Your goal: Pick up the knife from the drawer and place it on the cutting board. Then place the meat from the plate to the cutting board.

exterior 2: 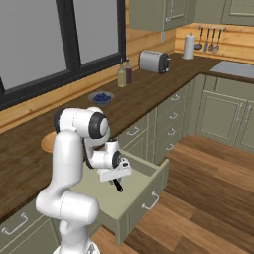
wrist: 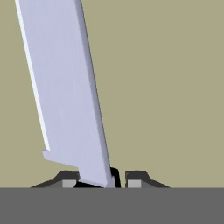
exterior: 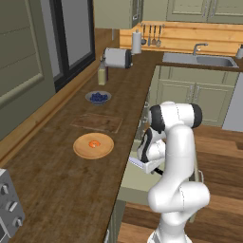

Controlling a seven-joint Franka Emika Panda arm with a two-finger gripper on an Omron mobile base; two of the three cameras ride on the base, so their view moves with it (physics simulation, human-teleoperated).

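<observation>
The knife (wrist: 65, 96) lies in the open pale green drawer (exterior 2: 149, 198), its broad silver blade stretching away from the hand across the drawer floor (wrist: 170, 87). My gripper (wrist: 103, 180) is down inside the drawer, shut on the knife at its short black handle (exterior 2: 118, 186). From the left base view the blade (exterior: 136, 163) sticks out beside the hand (exterior: 149, 163). On the counter, the dark cutting board (exterior: 97, 122) lies flat. Just in front of it sits the tan plate (exterior: 83, 148) with the small orange-red meat (exterior: 94, 143) at its middle.
A grey bowl of blue items (exterior: 98, 97) stands beyond the board, with bottles (exterior: 102, 72) and a toaster (exterior: 117, 57) further back. A sink (exterior: 199, 60) is at the far corner. A grey appliance (exterior: 8, 204) sits at the near left counter edge.
</observation>
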